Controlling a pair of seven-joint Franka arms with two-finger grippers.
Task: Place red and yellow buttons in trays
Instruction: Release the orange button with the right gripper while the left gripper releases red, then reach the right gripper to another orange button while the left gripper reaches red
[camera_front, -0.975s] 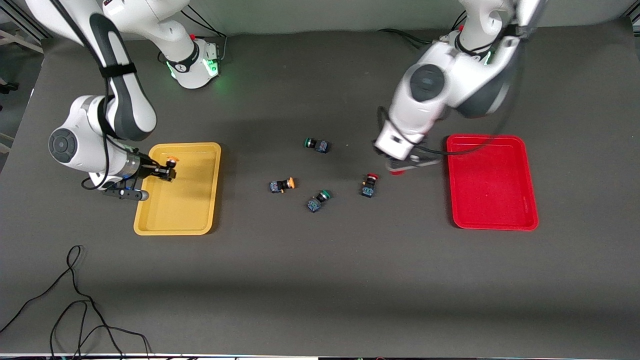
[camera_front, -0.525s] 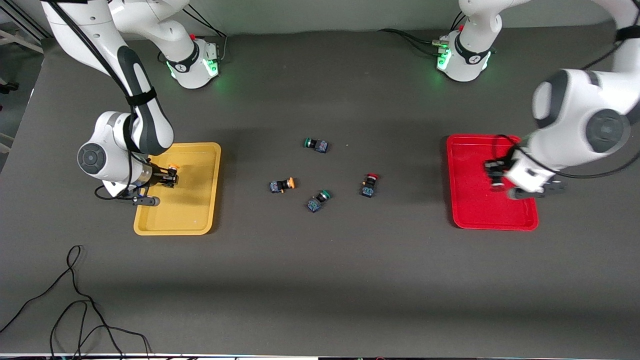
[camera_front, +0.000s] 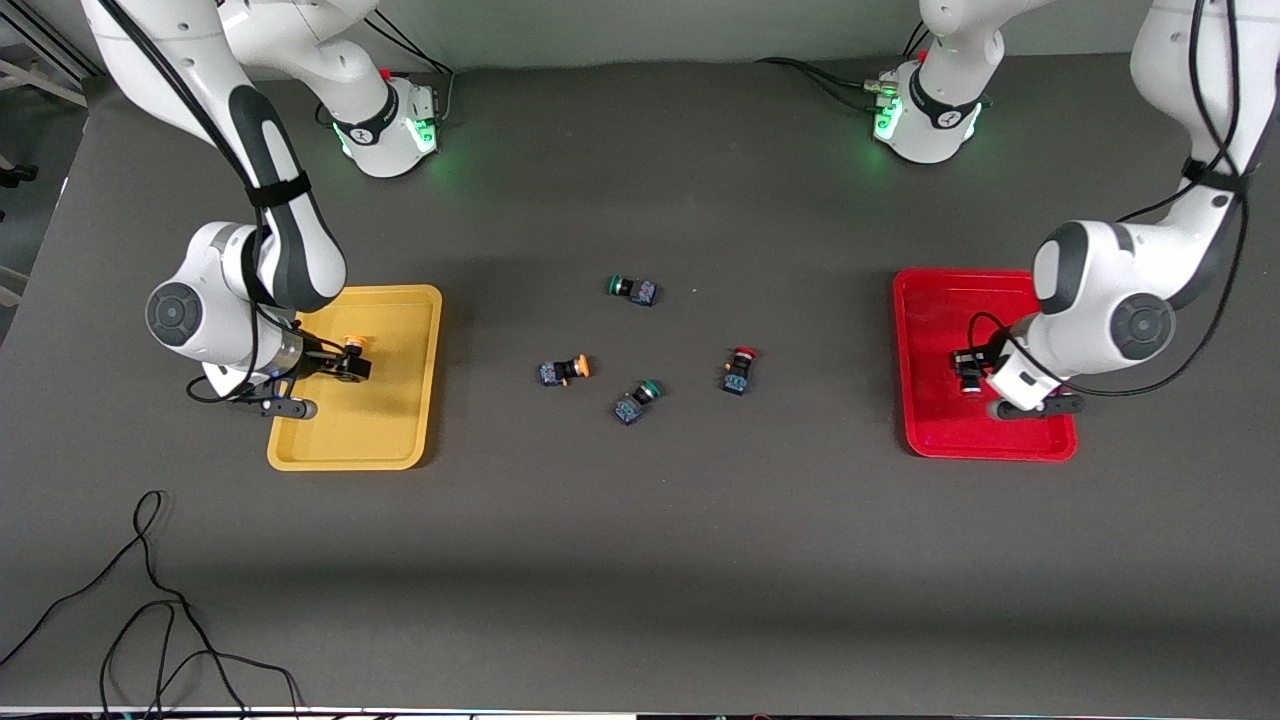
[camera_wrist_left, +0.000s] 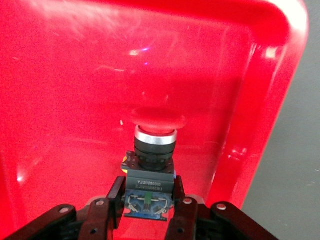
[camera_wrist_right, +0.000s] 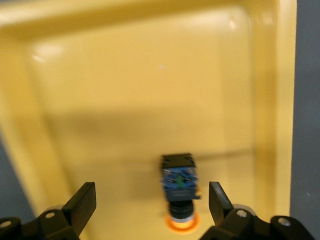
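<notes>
My right gripper (camera_front: 348, 362) (camera_wrist_right: 151, 197) stands open low over the yellow tray (camera_front: 400, 420). A yellow-capped button (camera_wrist_right: 179, 187) is between its fingers, touching neither, and I cannot tell if it rests on the tray floor. The left gripper (camera_front: 968, 372) (camera_wrist_left: 149, 187) is shut on the dark body of a red-capped button (camera_wrist_left: 154, 142), held just over the red tray (camera_front: 935, 420) (camera_wrist_left: 75, 75). On the table's middle lie another yellow-capped button (camera_front: 565, 370) and another red-capped button (camera_front: 739, 370).
Two green-capped switches lie with the loose buttons, one farther from the front camera (camera_front: 634, 289) and one nearer to it (camera_front: 637, 399). A black cable (camera_front: 150, 600) curls on the table near the front edge, toward the right arm's end.
The left arm has swung from the table's middle to over the red tray with the red button in its grip. The right gripper has opened and let go of the yellow button.
</notes>
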